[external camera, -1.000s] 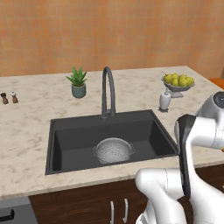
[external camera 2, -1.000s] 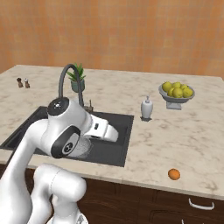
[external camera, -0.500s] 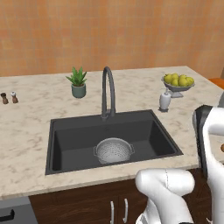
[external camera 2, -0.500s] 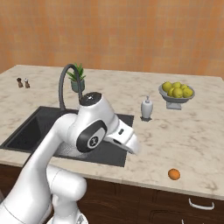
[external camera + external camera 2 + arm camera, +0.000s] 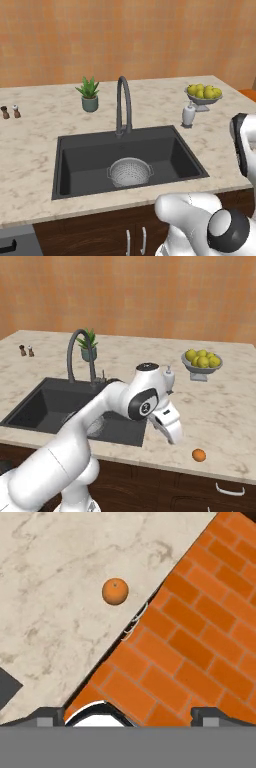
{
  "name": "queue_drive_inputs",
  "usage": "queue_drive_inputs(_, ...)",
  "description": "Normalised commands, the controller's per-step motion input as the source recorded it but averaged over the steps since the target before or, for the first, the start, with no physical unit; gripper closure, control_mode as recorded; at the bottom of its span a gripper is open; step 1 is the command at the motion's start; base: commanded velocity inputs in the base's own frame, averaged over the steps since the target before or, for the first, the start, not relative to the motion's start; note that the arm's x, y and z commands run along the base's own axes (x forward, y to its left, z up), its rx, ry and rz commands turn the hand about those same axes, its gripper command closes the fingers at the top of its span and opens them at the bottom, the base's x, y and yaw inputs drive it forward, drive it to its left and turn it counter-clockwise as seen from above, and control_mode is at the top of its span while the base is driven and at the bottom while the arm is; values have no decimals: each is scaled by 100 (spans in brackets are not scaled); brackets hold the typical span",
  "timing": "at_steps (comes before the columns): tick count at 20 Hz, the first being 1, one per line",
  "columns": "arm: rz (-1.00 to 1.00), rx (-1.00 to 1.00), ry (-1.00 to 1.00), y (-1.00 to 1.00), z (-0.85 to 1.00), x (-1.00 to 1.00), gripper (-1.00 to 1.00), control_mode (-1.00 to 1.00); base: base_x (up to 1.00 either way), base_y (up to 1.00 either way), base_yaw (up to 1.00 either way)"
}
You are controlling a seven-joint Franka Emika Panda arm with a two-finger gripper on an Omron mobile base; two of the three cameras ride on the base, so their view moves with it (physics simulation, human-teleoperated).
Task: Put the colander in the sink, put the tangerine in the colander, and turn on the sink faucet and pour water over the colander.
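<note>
Right base view, arm bent over counter edge, gripper apparently released, angled down near tangerine

The tangerine is sitting alone near the front edge of the counter, with bare marble lying open all around it. The soap dispenser and fruit bowl are standing well back toward the rear edge. The faucet is arching over the back edge of the sink, leaving the basin open above the colander.
</note>
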Motion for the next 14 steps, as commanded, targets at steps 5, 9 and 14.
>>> queue_drive_inputs(5,-3,29,1,-67,-49,22,-100,-100,0,0,0)
queue_drive_inputs(9,0,26,0,-68,-44,17,-100,-100,0,0,0)
queue_drive_inputs(14,-5,14,14,-53,-35,25,-100,-100,0,0,0)
